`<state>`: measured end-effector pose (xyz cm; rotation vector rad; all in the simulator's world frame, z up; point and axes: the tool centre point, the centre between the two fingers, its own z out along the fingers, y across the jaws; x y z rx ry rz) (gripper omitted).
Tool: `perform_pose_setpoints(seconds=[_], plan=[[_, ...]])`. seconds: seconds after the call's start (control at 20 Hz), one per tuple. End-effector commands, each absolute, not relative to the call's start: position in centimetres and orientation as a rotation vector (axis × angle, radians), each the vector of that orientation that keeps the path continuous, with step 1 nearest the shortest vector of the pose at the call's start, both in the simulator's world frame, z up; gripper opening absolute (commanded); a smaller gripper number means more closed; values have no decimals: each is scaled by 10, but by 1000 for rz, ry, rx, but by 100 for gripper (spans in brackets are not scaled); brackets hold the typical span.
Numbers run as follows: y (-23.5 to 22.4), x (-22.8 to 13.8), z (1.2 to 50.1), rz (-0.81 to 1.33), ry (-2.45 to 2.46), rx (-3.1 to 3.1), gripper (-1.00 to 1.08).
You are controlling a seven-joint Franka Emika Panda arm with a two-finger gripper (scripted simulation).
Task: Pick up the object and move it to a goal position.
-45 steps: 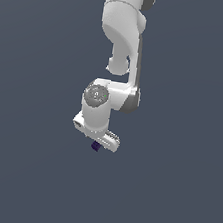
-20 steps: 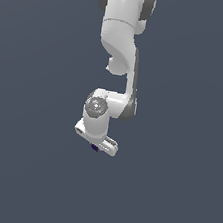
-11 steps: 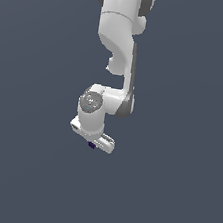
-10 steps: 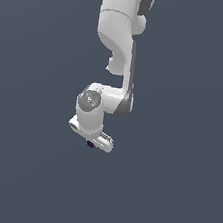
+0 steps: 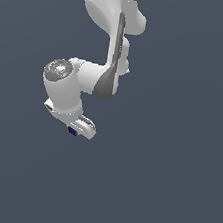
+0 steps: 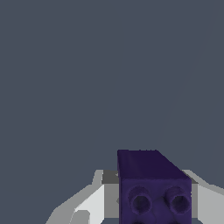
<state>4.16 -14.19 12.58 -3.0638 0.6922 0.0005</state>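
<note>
The object [image 6: 153, 186] is a small dark purple block with round studs on its near face. In the wrist view it sits between my white fingers [image 6: 89, 203], which press on its sides. In the exterior view only a sliver of the object [image 5: 72, 131] shows under the white hand, where my gripper [image 5: 76, 128] is shut on it. The arm hangs down from the top of the exterior view, its wrist bent toward that view's left. No goal marker shows in either view.
A plain dark grey-blue background fills both views. No other objects, edges or containers show.
The hand with the purple object has drifted toward the exterior view's left and slightly upward, and the wrist has turned along with it.
</note>
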Motion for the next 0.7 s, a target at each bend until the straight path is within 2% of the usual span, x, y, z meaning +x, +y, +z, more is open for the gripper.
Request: perform_pose_setpoints(seconds=[0.0,0.35,0.65], plan=[[-163,39,149,0,692,-3064,-100],[-216,35,208,0,692,-3064,-100],[-242,34,236,0,692,-3064,-100]])
